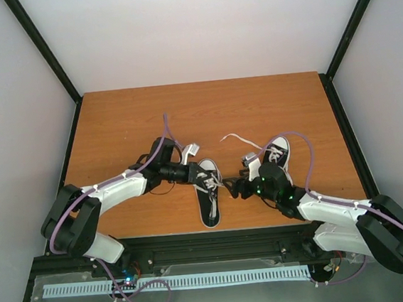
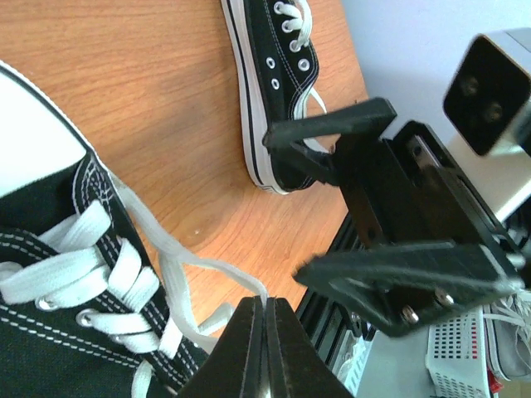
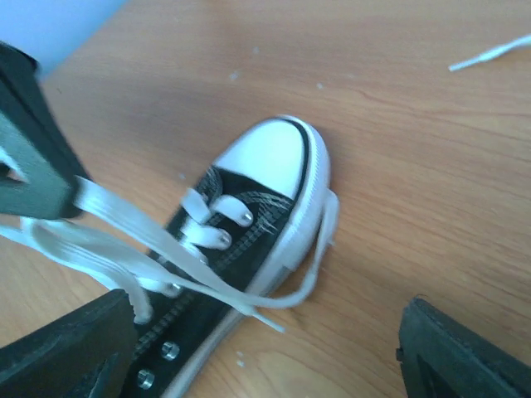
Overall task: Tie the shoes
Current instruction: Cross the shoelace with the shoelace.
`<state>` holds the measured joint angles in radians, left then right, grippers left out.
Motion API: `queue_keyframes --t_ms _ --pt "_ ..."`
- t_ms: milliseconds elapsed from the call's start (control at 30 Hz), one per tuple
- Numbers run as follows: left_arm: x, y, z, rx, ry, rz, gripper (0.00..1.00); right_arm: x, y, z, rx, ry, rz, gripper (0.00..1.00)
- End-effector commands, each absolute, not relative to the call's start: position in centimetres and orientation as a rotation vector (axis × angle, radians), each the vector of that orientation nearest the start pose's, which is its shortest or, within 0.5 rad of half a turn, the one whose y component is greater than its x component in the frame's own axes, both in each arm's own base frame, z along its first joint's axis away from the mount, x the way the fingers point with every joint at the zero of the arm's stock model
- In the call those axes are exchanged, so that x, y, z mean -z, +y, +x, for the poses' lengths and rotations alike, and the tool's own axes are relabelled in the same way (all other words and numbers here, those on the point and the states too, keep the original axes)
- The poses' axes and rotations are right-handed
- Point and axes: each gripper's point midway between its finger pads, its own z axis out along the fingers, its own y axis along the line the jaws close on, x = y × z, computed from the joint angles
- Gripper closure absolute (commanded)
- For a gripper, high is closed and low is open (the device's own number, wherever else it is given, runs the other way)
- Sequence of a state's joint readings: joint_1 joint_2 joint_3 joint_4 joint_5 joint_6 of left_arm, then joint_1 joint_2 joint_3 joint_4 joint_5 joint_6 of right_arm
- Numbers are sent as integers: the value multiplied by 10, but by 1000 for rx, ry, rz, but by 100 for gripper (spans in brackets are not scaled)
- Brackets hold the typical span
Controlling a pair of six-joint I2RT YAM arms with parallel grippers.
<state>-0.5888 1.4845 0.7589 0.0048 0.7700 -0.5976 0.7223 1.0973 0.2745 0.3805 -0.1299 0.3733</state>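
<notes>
One shoe (image 1: 210,204) lies below left gripper (image 2: 265,311), clamped on its lace (image 2: 178,265); right gripper (image 3: 270,332) open alongside

Orange-brown wooden table (image 1: 127,122) carrying two black sneakers: left sneaker (image 1: 211,206) lying near front edge, right sneaker (image 1: 278,151) lying farther back, well apart; loose white lace (image 1: 234,138) trailing across bare wood.

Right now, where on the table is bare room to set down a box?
Bare: the far strip of the table, from the back wall down to the left shoe and right shoe, save one loose lace end. Crowded: the near middle, where both shoes, the left gripper pinching a lace and the right gripper meet.
</notes>
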Motion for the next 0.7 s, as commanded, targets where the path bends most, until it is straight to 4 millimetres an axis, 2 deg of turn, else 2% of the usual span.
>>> queue_keyframes --t_ms 0,100,200,467,600,667 --pt "-145 -305 241 1483 2361 483 99 -75 226 228 -824 2186 -427 17" --pt "-144 -304 239 1483 2365 483 99 -71 233 224 -881 2174 -447 26" --pt "-143 -304 238 1486 2371 484 99 -68 234 229 -866 2170 -444 33" --pt "-144 -305 238 1496 2371 482 99 -81 253 243 -901 2106 -494 46" --pt "-144 -305 238 1499 2371 488 99 -80 264 248 -916 2103 -542 57" --pt "-144 -306 238 1502 2372 488 99 -78 268 250 -921 2106 -556 60"
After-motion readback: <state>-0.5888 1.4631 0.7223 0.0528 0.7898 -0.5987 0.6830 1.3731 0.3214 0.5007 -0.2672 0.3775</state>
